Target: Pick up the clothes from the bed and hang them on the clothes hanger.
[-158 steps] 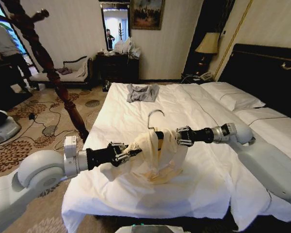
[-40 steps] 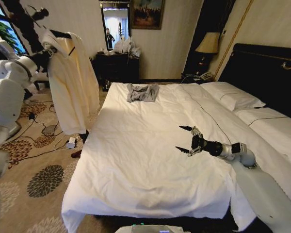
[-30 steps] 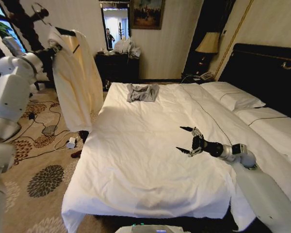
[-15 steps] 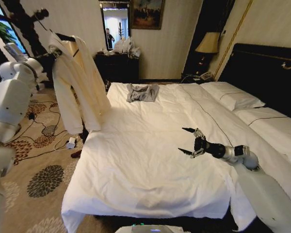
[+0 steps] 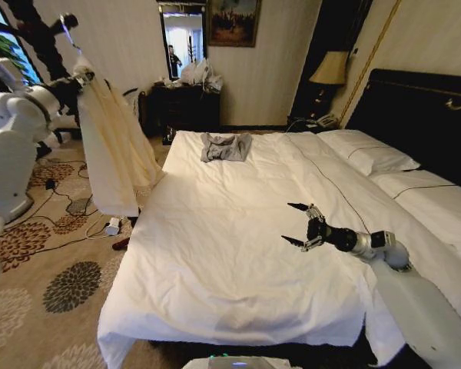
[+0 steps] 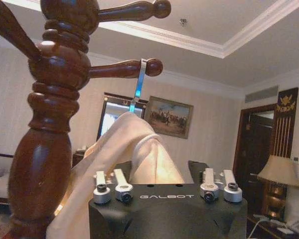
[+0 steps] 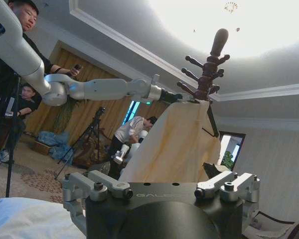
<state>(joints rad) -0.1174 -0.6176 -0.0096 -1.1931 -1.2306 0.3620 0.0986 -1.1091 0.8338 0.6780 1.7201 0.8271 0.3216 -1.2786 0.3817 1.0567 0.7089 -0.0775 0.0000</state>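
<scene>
Shirt (image 5: 111,146): hung lengthwise below my left fingers (image 5: 75,77), hanger hook (image 6: 138,85) on the coat stand peg (image 6: 124,68).
Left grip: couldn't tell.
Right fingers (image 5: 300,224): spread, over the bed (image 5: 215,254), well apart.

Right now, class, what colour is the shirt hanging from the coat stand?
Pale cream-yellow: the shirt shows best in the head view, hanging left of the bed.

Dim warm room, ceiling glare, wide-angle edge distortion
</scene>
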